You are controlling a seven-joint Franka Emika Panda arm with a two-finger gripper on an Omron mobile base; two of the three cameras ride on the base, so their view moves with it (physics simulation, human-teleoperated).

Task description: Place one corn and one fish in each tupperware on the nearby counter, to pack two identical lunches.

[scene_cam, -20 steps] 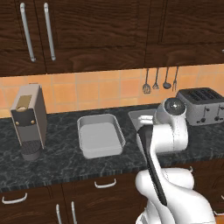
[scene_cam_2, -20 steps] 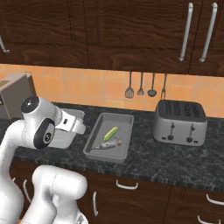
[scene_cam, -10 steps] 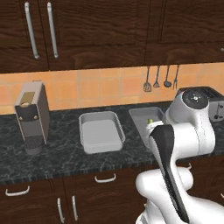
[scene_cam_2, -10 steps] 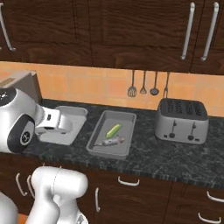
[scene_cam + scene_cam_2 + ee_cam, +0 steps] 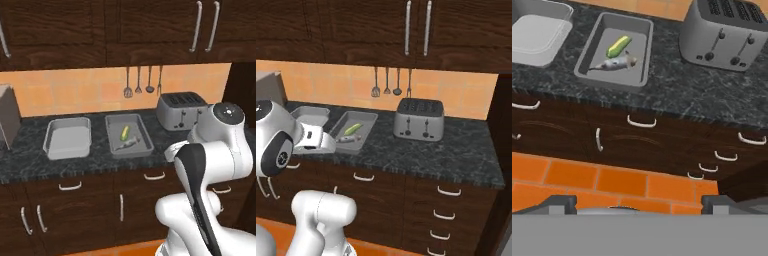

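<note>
Whole scene shifted left in both base views since a second ago: base driving, not the trays. Right tupperware [image 5: 129, 135] holds one corn [image 5: 124, 132] and one fish [image 5: 126, 144]; left tupperware [image 5: 67, 136] still bare on surface [image 5: 100, 157]. Half done. Pincer [image 5: 637, 202] wide open, holding nothing.

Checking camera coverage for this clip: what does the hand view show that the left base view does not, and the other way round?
Only the hand view shows the orange tiled floor in full and the drawer stack with four handles under the toaster. Only the left base view shows the hanging utensils, the upper cabinets and the arm. Both show the empty tupperware, the tupperware holding one corn and one fish, the toaster and the counter.
</note>
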